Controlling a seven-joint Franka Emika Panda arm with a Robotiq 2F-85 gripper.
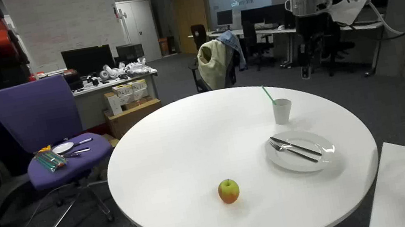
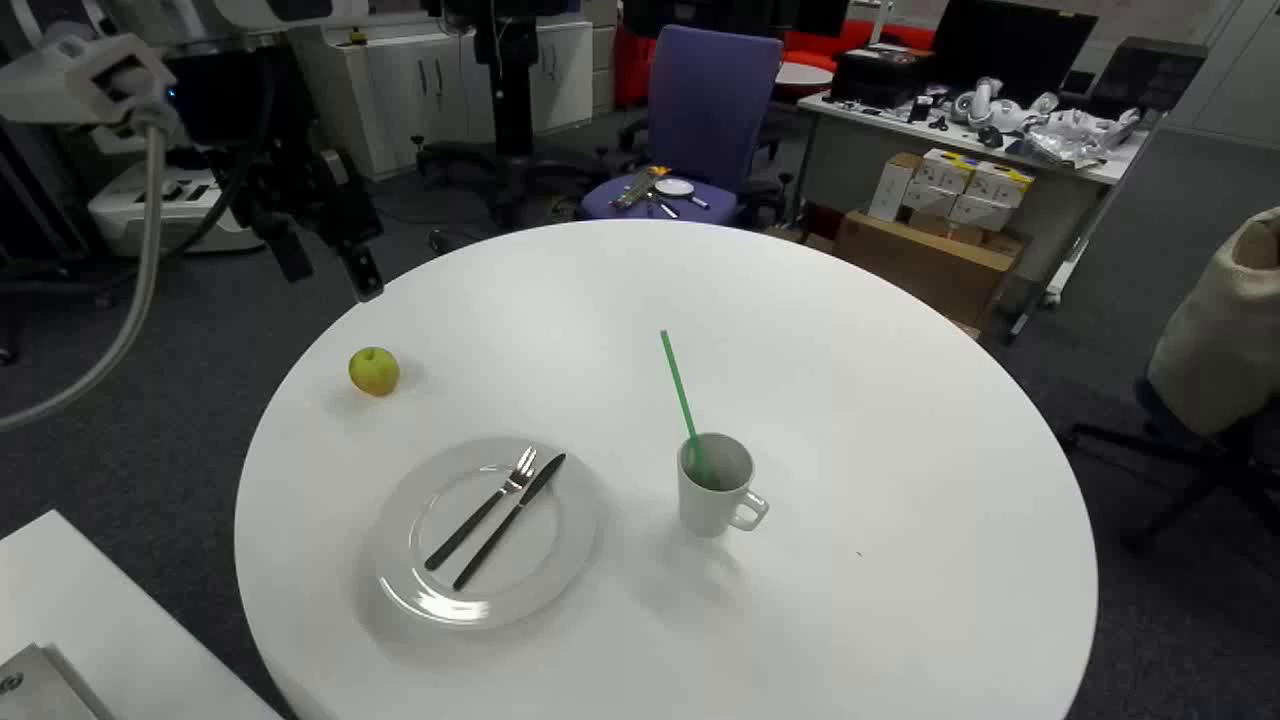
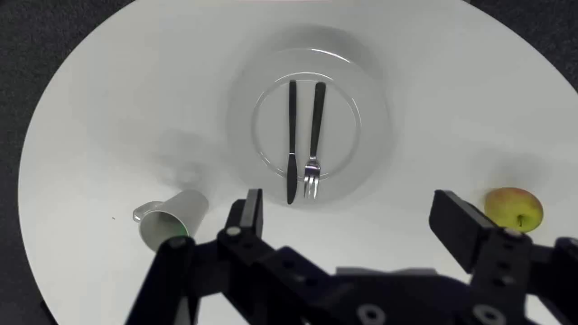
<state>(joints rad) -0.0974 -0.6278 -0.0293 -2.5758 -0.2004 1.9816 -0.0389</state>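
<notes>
In my wrist view, a fork (image 3: 316,131) and a table knife (image 3: 292,140) lie side by side on a white dinner plate (image 3: 341,128) at upper centre; my gripper (image 3: 347,197) spans the bottom, its fingers wide apart; a red-and-yellow apple (image 3: 512,205) shows at right, a white mug (image 3: 188,208) at lower left; in an exterior view, the mug stands upright on a round white table (image 2: 880,380), a green straw (image 2: 680,388) leaning in it.

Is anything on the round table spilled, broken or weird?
Nothing looks spilled or broken; the mug stands upright. A dark speck stands out on the white table near the mug's handle, too tiny to identify.
</notes>
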